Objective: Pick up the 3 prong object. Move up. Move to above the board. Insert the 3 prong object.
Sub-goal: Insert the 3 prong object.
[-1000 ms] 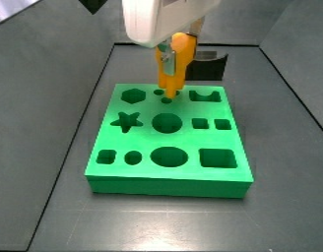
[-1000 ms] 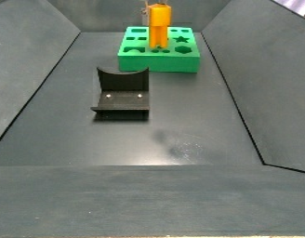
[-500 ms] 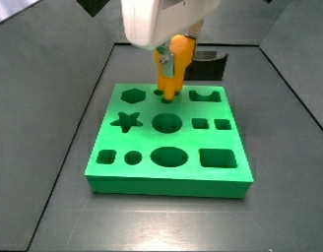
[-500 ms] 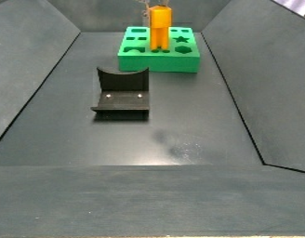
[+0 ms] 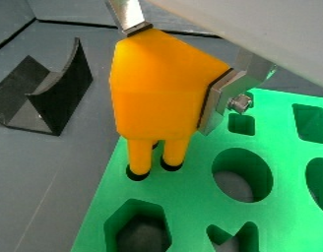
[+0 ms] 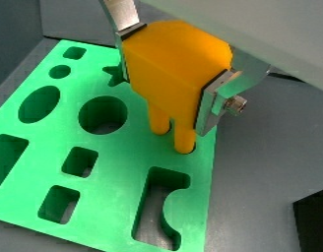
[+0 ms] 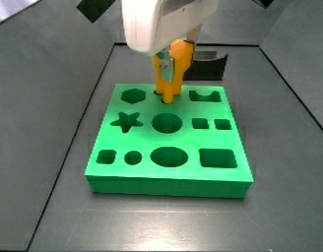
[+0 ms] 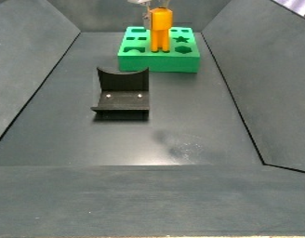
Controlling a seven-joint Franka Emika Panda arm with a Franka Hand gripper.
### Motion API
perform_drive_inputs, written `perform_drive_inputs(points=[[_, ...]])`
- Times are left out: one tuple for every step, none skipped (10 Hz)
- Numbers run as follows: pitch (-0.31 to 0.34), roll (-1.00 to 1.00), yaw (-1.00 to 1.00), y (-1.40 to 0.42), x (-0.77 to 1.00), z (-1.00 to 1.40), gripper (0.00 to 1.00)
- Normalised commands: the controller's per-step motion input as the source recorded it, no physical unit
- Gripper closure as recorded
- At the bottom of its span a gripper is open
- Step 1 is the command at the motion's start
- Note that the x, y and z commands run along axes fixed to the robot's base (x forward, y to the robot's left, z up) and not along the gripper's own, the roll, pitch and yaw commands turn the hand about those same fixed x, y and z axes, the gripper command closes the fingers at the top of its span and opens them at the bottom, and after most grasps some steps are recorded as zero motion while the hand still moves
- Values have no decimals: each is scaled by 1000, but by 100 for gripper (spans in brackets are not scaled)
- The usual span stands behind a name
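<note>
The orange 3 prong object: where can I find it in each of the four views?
Wrist view: 3 prong object in the gripper, prongs at the board.
Wrist view: centre.
Side view: top centre.
Side view: top.
Shared landmark: the board.

Wrist views close above the board [image 5: 276, 138], side views opposite, farther

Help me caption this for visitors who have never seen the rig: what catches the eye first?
The bright orange 3 prong object stands out, clamped in the gripper with its prongs meeting the small holes of the board. That bright green board, cut with a star, a hexagon and circles, lies at the far end of the dark floor in a side view. The dark fixture stands apart, nearer that camera.
</note>
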Motion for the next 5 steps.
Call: perform_drive_inputs(points=[[-27,3,131,0,-29,-197,100],[-59,0,97,0,-57,-183,100],[-80,0,63,0,-17,-166,100],[-100,0,0,0,0,-174,100],[-87,0,0,0,0,-169,100]])
